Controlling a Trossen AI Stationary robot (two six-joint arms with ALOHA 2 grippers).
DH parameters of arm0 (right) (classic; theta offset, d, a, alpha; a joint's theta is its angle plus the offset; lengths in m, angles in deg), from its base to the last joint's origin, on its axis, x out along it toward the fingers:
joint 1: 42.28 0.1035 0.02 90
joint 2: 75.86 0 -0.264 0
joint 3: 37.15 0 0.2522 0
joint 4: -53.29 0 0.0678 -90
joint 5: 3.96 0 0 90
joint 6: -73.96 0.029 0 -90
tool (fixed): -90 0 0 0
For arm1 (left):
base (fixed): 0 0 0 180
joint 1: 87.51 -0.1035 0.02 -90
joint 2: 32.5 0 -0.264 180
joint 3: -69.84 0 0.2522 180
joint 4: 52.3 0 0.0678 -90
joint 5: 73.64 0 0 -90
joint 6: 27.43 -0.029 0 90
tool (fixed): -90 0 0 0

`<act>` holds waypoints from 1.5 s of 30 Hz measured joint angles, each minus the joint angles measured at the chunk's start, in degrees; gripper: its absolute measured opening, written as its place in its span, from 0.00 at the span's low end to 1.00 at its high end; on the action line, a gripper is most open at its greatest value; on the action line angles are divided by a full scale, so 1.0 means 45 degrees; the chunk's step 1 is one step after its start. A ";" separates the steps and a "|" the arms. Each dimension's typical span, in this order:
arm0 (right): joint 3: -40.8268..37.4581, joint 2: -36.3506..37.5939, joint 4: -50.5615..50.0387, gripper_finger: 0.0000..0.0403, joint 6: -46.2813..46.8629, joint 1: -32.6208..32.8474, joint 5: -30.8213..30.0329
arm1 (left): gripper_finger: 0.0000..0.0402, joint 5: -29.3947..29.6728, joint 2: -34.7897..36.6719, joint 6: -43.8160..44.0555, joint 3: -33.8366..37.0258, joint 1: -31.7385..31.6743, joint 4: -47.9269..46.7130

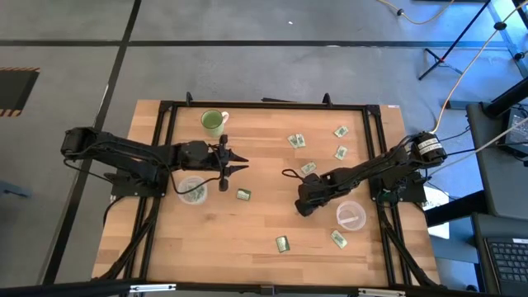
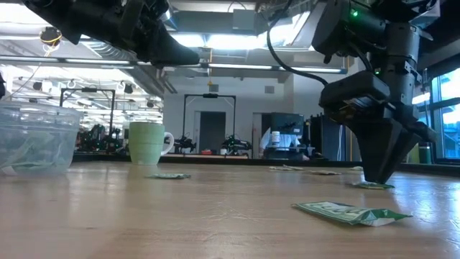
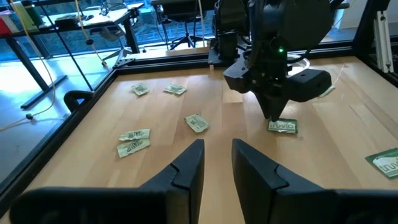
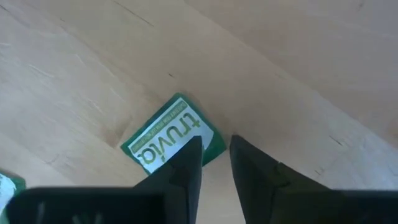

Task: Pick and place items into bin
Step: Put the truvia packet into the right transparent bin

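**Right Arm Stooped Over a Packet, Left Arm Waited by Its Tub**

Taking the mug's edge of the table as twelve o'clock, the right gripper stood at about four from the middle, pointed straight down. Its tips met the wood at one corner of a green packet. The fingers were a narrow gap apart with the packet's corner between them, but nothing was grasped yet. One finger covered the packet's edge. I judged it was lining up to nip that corner, since a flat wrapper offers little else to grab.

A clear tub sat near the gripper's three o'clock, handy for a short carry.

The left gripper hovered near nine o'clock, level and above the boards. Its fingers were parted and empty, and it was just beside a second tub that already held packets. It looked parked clear of its partner's work.

More packets lay loose, several toward one and two o'clock, one near the middle and two toward five and six.
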 joint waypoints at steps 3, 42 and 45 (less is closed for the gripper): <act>-0.0006 0.0000 -0.0055 0.18 -0.0125 0.0000 0.0003 | 0.19 0.0000 0.0000 -0.0004 0.0000 -0.0002 0.0000; 0.3390 0.2438 -0.4819 0.02 -0.3185 0.0508 -0.1598 | 0.19 0.0334 -0.0005 -0.0122 0.0000 -0.0002 -0.0284; 0.3400 0.2365 -0.3632 0.05 -0.4681 0.0510 -0.1681 | 0.19 0.0364 -0.0005 -0.0131 0.0000 -0.0002 -0.0292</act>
